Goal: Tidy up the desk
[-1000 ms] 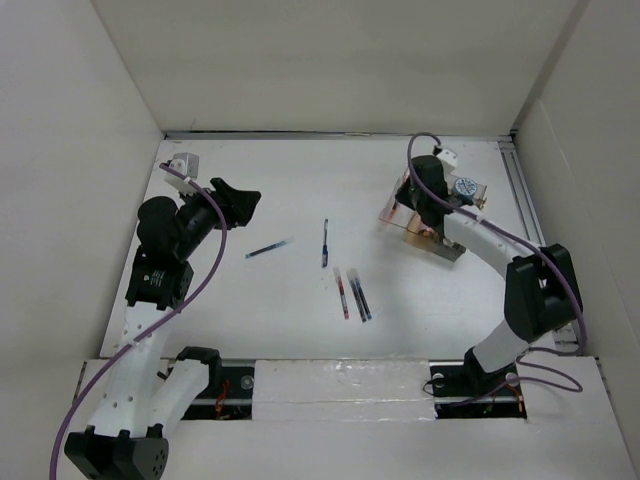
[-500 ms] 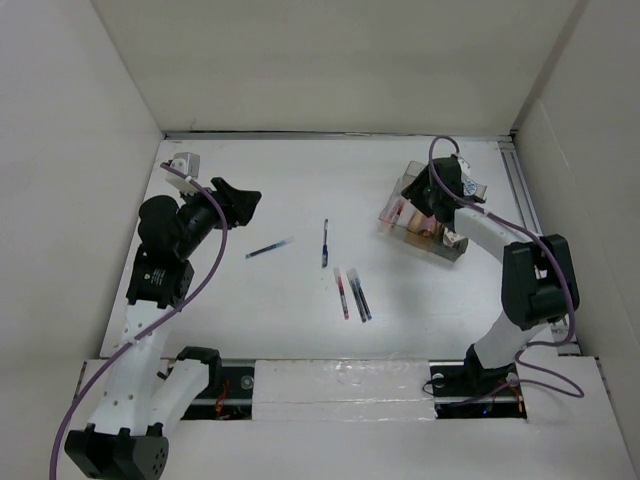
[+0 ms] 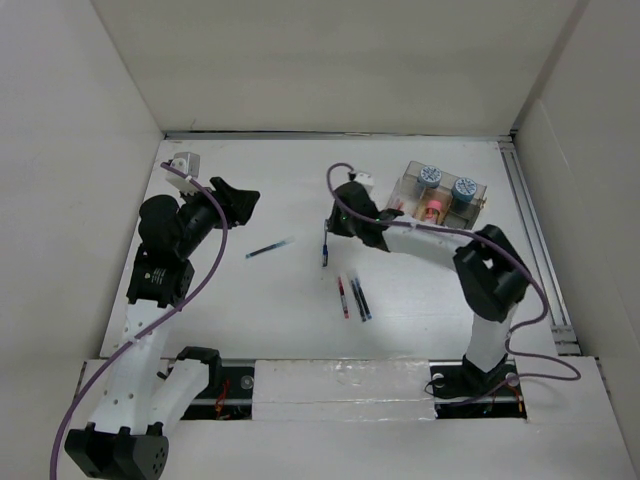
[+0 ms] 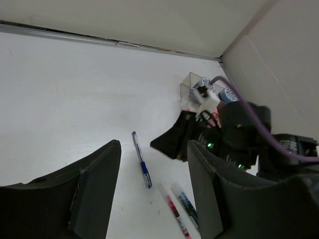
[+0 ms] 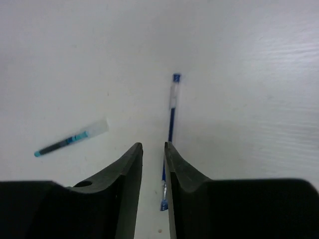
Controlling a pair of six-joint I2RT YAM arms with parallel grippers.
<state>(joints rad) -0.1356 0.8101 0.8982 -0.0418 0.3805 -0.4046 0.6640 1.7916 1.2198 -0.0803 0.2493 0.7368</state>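
The white desk [image 3: 285, 175] holds several loose pens. A blue pen [image 3: 325, 243] lies in the middle, also in the left wrist view [image 4: 141, 163] and the right wrist view [image 5: 171, 112]. A teal pen [image 3: 268, 248] lies to its left [image 5: 70, 140]. A red pen [image 3: 343, 297] and a dark blue pen [image 3: 360, 300] lie side by side nearer me. My right gripper [image 3: 340, 222] hovers just right of the blue pen, jaws only narrowly apart and empty [image 5: 153, 145]. My left gripper [image 3: 243, 200] is about half open and empty at the left [image 4: 153, 149].
A clear compartmented tray [image 3: 408, 178] stands at the back right with two blue-topped rolls and a pink item inside. White wall panels enclose the desk. A metal rail [image 3: 527, 215] runs along the right edge.
My right arm has left the tray and swung left to the blue pen in the middle. The tray now stands uncovered. The left arm and the pens have not moved.
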